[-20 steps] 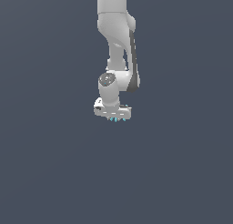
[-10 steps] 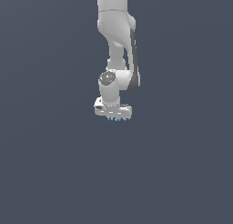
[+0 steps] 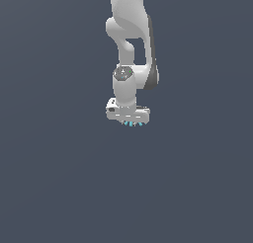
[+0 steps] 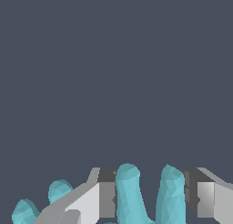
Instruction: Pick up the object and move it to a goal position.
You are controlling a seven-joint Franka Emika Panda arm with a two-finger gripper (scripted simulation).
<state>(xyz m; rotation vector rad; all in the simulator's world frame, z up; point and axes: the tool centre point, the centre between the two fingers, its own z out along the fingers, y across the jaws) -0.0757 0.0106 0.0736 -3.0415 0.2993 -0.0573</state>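
One white arm (image 3: 129, 49), centre frame in the exterior view; gripper (image 4: 152, 198) closed around one turquoise pronged object (image 4: 129, 191), prongs (image 3: 132, 123) protruding just beneath it.

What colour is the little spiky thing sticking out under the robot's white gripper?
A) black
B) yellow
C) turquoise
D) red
C: the small turquoise pronged object shows rounded blue-green prongs between the two fingers of the white gripper in the wrist view, and the exterior view shows the same turquoise tips just below the gripper.
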